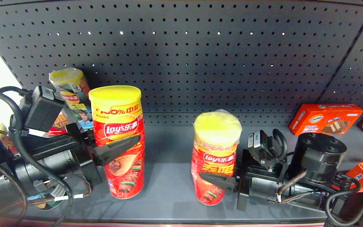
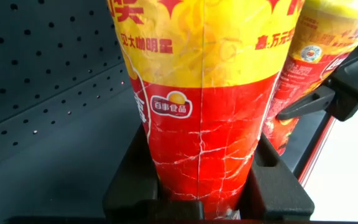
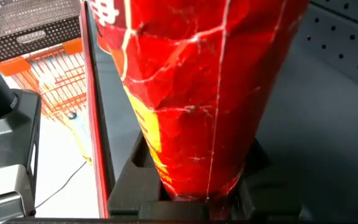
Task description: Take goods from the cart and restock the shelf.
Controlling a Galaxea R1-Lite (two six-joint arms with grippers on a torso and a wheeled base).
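Shelf (image 1: pixel 169 176) restock, both arms loaded. Left claw (image 1: pixel 128 140) is clenched round the tall can (image 1: pixel 118 126) of crisps at about mid-height, one finger across the front of the label, the other hidden behind. Right claw (image 1: pixel 210 173) likewise grasps the short can (image 1: pixel 216 151), low on its body. Both cans stand upright over the front half of the shelf, well apart from each other. Their bases look to be at the deck, but I cannot tell whether they are resting on it or hanging just clear.

Behind the left arm a leaning can (image 1: pixel 71 88) tilts against the pegboard (image 1: pixel 200 63). An orange box (image 1: pixel 325 118) lies far right at the back. The right wrist view shows the cart (image 3: pixel 48 68) off beyond the shelf lip.

Hazards as I judge them:
- Letting go before a base is flat on the deck — the can would rock, and the tall one has the higher centre, so it would go first.
- Both cans sit near the front lip. A finger dragging on the wrinkled wrapper as it backs out could pull a can over the edge.
- The left wrist is close to the leaning can, so a sideways swing could knock it down.
- Squeezing harder risks denting the thin tube walls.
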